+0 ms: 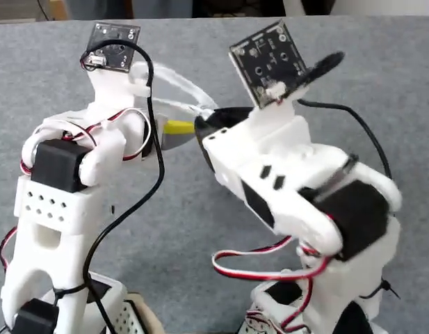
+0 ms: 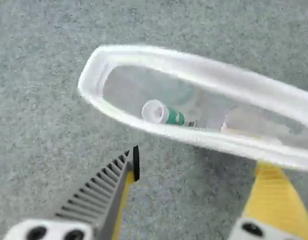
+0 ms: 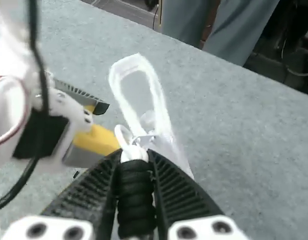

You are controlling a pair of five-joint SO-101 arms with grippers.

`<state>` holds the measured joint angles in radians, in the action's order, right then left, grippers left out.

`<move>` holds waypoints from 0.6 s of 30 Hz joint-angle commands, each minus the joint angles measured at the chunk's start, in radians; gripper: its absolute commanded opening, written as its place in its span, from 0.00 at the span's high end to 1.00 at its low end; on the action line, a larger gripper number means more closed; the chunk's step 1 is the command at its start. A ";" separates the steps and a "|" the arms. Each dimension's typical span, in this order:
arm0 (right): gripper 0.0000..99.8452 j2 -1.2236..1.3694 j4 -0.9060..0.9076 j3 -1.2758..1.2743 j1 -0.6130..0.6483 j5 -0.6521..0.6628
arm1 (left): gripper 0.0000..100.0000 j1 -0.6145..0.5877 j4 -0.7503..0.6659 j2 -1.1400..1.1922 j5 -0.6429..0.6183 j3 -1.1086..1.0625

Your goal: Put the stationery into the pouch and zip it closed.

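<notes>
Gripping a black cord (image 3: 135, 195) at lower centre of the right wrist view, the right gripper (image 3: 134, 152) has its fingers pinched narrow around it. Beyond the fingertips the cord meets the white pouch (image 3: 161, 112), which hangs mouth open above the grey surface (image 2: 44, 125). A green-banded tube (image 2: 166, 114) lies inside the pouch. The left gripper (image 2: 201, 167) sits just beside the pouch's long edge, fingers wide, holding nothing.
</notes>
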<state>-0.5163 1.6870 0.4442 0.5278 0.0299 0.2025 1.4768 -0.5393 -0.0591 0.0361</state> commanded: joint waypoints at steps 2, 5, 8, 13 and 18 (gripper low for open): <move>0.99 -0.015 0.049 0.125 0.026 0.043 | 0.63 -0.013 -0.003 -0.017 0.018 0.041; 0.99 -0.015 0.071 0.153 0.021 0.068 | 0.63 -0.013 -0.003 -0.017 0.018 0.041; 0.99 -0.015 0.072 0.153 -0.023 0.072 | 0.63 -0.013 -0.003 -0.017 0.018 0.041; 0.99 -0.005 0.064 0.133 -0.055 0.074 | 0.63 -0.013 -0.002 -0.017 0.018 0.041; 0.99 -0.010 0.034 0.008 -0.055 0.074 | 0.63 -0.013 0.003 -0.017 0.018 0.041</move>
<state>-0.5194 1.7545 0.5025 0.4895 0.0959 0.1995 1.4768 -0.5393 -0.0468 0.0361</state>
